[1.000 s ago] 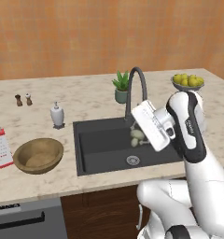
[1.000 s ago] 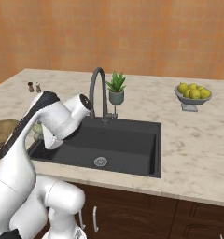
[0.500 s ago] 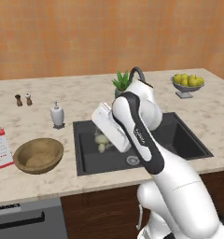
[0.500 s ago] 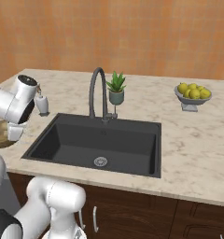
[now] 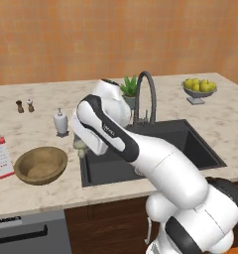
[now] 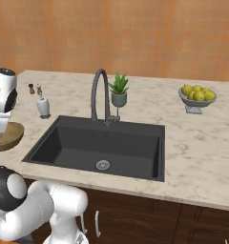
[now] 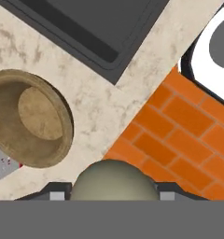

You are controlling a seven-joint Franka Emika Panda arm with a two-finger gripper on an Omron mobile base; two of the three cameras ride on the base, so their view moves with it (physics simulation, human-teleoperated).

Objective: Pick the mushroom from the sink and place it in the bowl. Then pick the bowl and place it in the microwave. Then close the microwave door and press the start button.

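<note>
The wide round brown wooden bowl sits on the near left part of the speckled beige stone surface, empty, with a small red and white calendar card just beside it on the left. To its right, the hand hangs above the strip of surface between the bowl and the left rim of the large dark grey rectangular sink, its jaws closed around the tiny pale cream mushroom, whose rounded cap shows between the dark tips in the hand view. Farther back on the left stand a white soap bottle and two small brown shakers. Behind the sink rise the tall dark arched faucet and a potted green plant; far right sits a grey pedestal dish of yellow-green fruit.
</note>
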